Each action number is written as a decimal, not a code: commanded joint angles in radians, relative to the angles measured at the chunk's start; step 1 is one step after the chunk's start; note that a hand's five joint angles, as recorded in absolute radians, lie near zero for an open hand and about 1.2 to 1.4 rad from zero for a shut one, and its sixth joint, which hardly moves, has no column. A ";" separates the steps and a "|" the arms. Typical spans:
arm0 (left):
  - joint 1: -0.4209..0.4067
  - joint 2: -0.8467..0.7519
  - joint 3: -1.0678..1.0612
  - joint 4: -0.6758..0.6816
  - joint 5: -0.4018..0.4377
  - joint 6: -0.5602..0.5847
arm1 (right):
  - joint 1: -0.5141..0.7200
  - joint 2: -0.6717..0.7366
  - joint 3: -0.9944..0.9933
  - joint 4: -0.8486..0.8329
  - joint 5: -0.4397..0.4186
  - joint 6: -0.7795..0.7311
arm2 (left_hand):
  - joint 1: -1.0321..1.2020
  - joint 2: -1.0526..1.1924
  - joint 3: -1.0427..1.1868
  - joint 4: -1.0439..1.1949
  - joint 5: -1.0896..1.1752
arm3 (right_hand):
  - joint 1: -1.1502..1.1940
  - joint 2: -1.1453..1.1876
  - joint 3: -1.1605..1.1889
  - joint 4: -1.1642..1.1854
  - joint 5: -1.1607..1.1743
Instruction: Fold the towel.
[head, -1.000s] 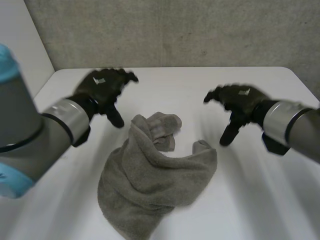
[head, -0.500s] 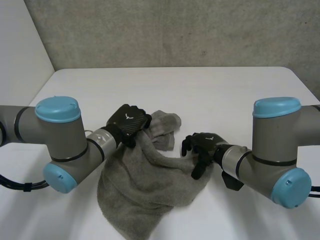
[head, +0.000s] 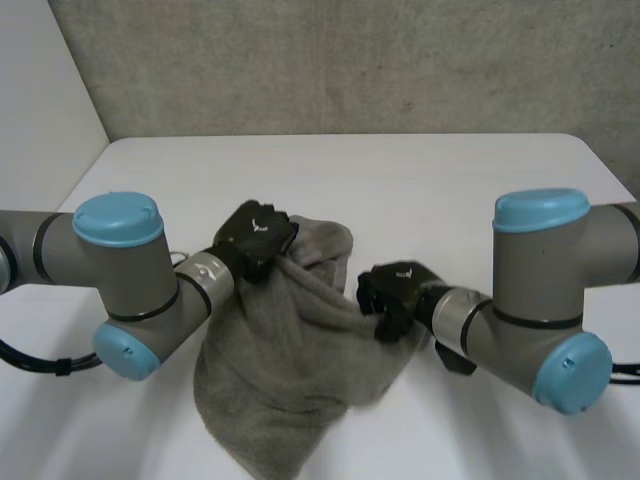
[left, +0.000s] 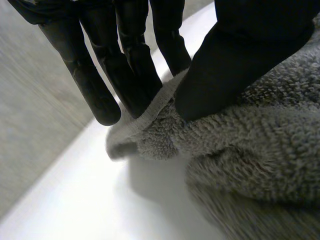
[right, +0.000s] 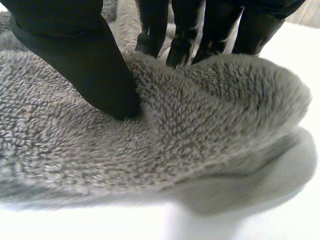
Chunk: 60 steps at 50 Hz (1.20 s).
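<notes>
On white table (head: 450, 180), crumpled fluffy towel (head: 290, 350)

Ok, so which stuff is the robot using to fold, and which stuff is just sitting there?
For the job:
- grey towel, crumpled on the table
- left hand, pinching the towel's edge between thumb and fingers
- right hand, pinching a fold on the towel's other side

Just there:
- white table, under it all
- grey wall, behind the table

Grey arms (head: 135, 275), light-blue caps (head: 117, 215), black left hand (head: 257, 238) and right hand (head: 393, 290).
</notes>
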 joint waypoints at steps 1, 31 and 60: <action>0.002 0.020 0.042 0.303 -0.016 0.068 | 0.005 0.001 -0.197 -0.089 0.120 -0.158 | 0.257 0.225 0.232 0.225 0.247 | 0.342 0.238 0.218 0.213 0.305; 0.034 0.203 -0.292 0.487 -0.178 -0.005 | -0.006 -0.054 -0.071 -0.354 0.175 -0.300 | 0.257 0.225 0.232 0.225 0.247 | 0.342 0.238 0.218 0.213 0.305; 0.044 0.279 -0.394 -0.009 -0.197 0.084 | -0.011 -0.105 0.141 -0.196 0.124 -0.316 | -0.279 -0.312 -0.305 -0.312 -0.290 | 0.342 0.238 0.218 0.213 0.305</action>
